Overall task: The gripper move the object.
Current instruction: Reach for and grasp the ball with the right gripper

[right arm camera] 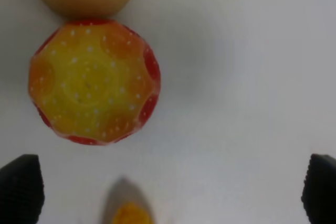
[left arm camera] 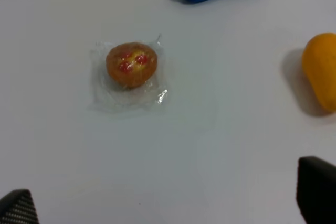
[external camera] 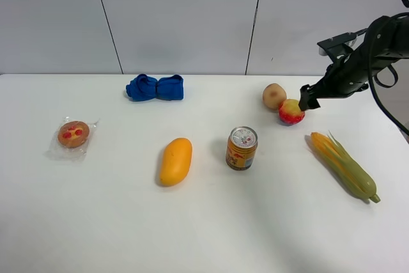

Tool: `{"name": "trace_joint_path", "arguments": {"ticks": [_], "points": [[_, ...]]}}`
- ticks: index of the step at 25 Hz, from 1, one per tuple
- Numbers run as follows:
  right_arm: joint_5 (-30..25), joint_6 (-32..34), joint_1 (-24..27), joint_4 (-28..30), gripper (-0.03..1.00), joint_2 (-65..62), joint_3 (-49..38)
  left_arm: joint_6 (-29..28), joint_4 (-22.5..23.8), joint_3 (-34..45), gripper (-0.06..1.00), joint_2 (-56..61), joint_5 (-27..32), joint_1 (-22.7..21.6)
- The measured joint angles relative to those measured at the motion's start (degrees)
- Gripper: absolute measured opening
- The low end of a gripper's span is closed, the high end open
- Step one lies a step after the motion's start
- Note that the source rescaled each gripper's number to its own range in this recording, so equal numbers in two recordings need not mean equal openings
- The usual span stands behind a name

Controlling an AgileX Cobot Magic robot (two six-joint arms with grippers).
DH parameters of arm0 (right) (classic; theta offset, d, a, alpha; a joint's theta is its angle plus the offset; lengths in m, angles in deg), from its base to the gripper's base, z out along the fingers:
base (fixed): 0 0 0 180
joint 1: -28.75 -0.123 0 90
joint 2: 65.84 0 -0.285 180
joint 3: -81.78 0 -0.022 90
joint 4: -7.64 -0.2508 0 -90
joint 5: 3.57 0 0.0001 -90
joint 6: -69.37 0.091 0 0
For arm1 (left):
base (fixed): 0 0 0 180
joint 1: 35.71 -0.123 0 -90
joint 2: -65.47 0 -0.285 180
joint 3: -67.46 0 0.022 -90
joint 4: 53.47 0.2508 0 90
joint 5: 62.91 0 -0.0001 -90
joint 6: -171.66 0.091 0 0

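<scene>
Near the left edge of the counter (external camera: pixel 204 241) a wrapped pastry (external camera: pixel 73 135) is laid flat. The left tool (left arm camera: pixel 168 203) is shown only in its own wrist view, with its fingers spread wide and nothing held between them. A blue cloth (external camera: pixel 155 87) is bunched close to the far edge, left of the middle. A mango (external camera: pixel 175 161) and an upright can (external camera: pixel 242 148) are set side by side, apart, about the middle of the counter. Toward the far right corner a tan fruit (external camera: pixel 274 96) and the red-and-yellow fruit (external camera: pixel 291 112) are placed together, touching or nearly so. The right tool (external camera: pixel 308 97) is held just beside the red-and-yellow fruit, on its right. Its fingers are spread wide and nothing is gripped, and the fruit is left resting on the counter beyond the fingertips. A corn cob (external camera: pixel 344 165) is laid slantwise near the right edge.
</scene>
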Motion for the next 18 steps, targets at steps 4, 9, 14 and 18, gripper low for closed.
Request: {"name": "trace_joint_path", "arguments": {"ticks": [4, 9, 14, 18], "points": [[0.88, -0.33, -1.69, -1.07, 1.00, 0.83, 0.00, 0.00, 0.00, 0.00, 1.00, 0.00, 0.00, 0.00], [4.25, -1.23, -4.27, -1.22, 1.00, 1.56, 0.00, 0.00, 0.00, 0.00, 1.00, 0.00, 0.00, 0.00], [6.52, -1.28, -4.61, -1.55, 1.00, 3.49, 0.00, 0.00, 0.00, 0.00, 1.00, 0.00, 0.00, 0.00], [7.47, -1.28, -4.61, -1.60, 1.00, 5.59, 0.00, 0.00, 0.00, 0.00, 1.00, 0.00, 0.00, 0.00]]}}
